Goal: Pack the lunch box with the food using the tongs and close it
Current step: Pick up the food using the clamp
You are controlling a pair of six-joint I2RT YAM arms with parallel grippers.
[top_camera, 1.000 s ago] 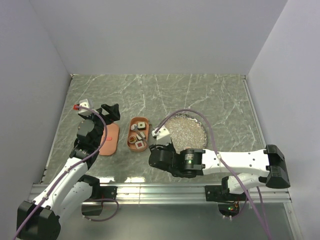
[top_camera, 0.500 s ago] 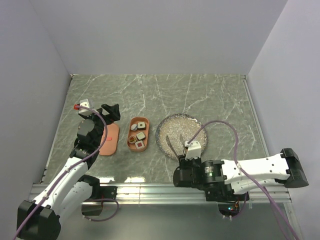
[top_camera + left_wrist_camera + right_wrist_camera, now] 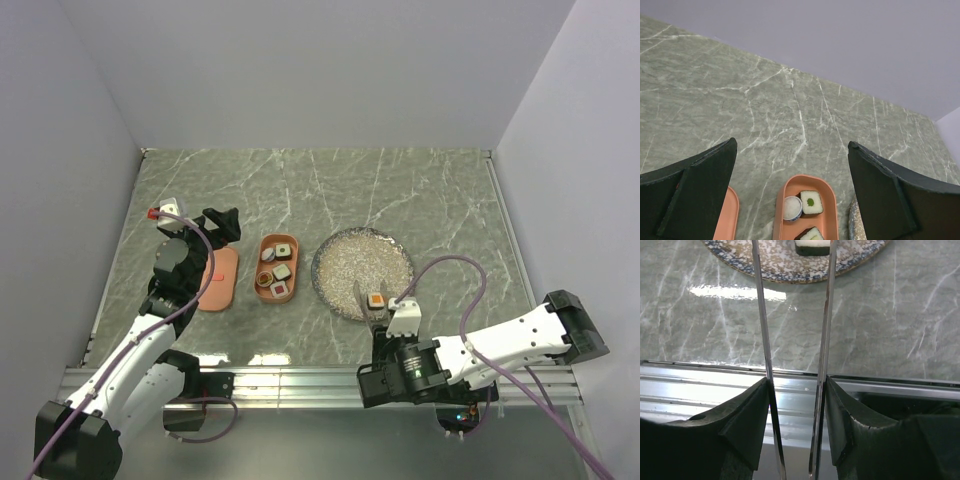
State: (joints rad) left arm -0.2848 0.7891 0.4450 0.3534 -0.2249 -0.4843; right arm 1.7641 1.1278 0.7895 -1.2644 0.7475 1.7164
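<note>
Because the right end effector [image 3: 795, 405] is clamped on the tongs [image 3: 760, 315] low over the near edge of the desk [image 3: 890, 330], forearm stretched along that edge, it should squeeze gently and lift level the one piece of food [image 3: 812, 246] sitting between their slim arms on the plate [image 3: 765, 270]. Farther left, the lunch box [image 3: 277, 267] holds the other pieces beside its lid [image 3: 218, 278], over whose far end the left end effector [image 3: 222, 222] hovers, jaws wide apart.

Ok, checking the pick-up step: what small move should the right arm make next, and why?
Probably squeeze the right gripper a little: the tongs it holds straddle the sushi piece on the plate, arms apart, so closing should pinch it.
</note>
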